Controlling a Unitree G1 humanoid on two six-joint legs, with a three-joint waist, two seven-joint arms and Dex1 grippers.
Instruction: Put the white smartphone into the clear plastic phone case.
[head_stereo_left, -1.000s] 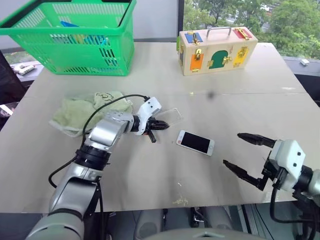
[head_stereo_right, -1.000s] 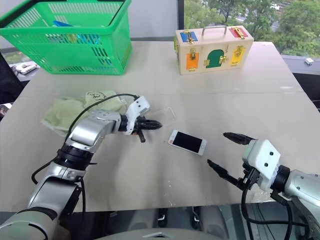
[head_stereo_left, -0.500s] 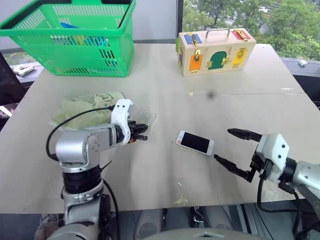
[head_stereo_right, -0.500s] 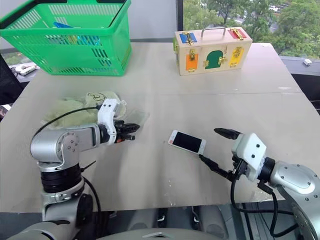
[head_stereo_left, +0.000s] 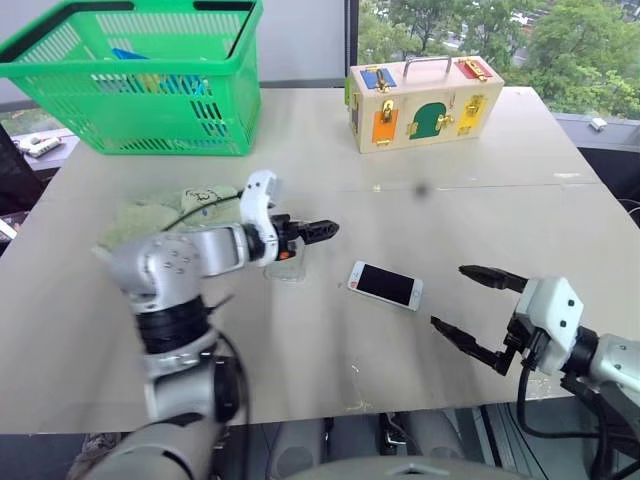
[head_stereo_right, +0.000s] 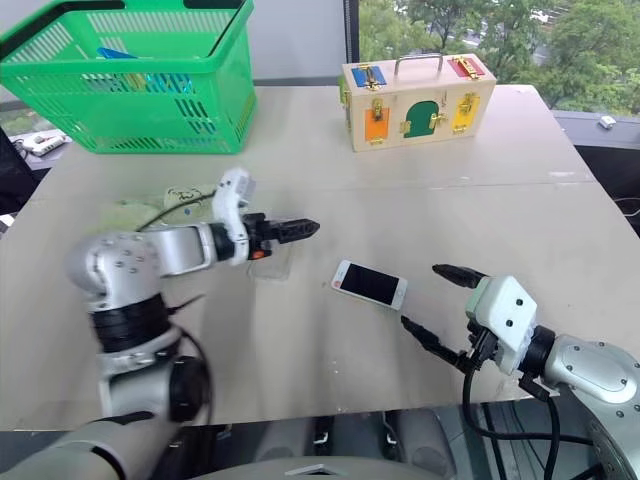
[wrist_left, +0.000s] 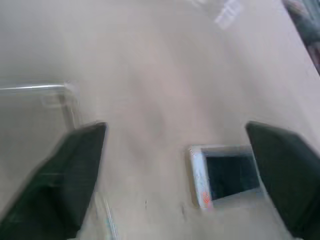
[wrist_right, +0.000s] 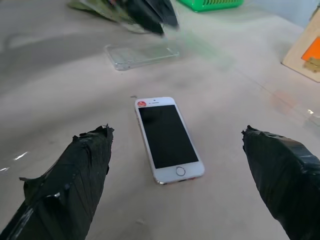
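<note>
I have the left end effector (head_stereo_left: 318, 231) spread wide just above the clear plastic phone case (wrist_right: 142, 54), which lies flat on the desk (head_stereo_left: 450, 210), unheld. The right end effector (head_stereo_left: 478, 310) stands wide, the white smartphone (head_stereo_left: 385, 285) just ahead, ready for pickup.

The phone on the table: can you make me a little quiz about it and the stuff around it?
1. Which way does the white smartphone face?
2. True or false: the clear plastic phone case is already around the phone.
3. Which gripper has the phone lying in front of its spread fingers: A, left gripper, or B, right gripper?

Key:
1. Screen up, flat on the table.
2. False. The case lies empty on the table, apart from the phone.
3. B. Its fingers are open and touch nothing.
</note>
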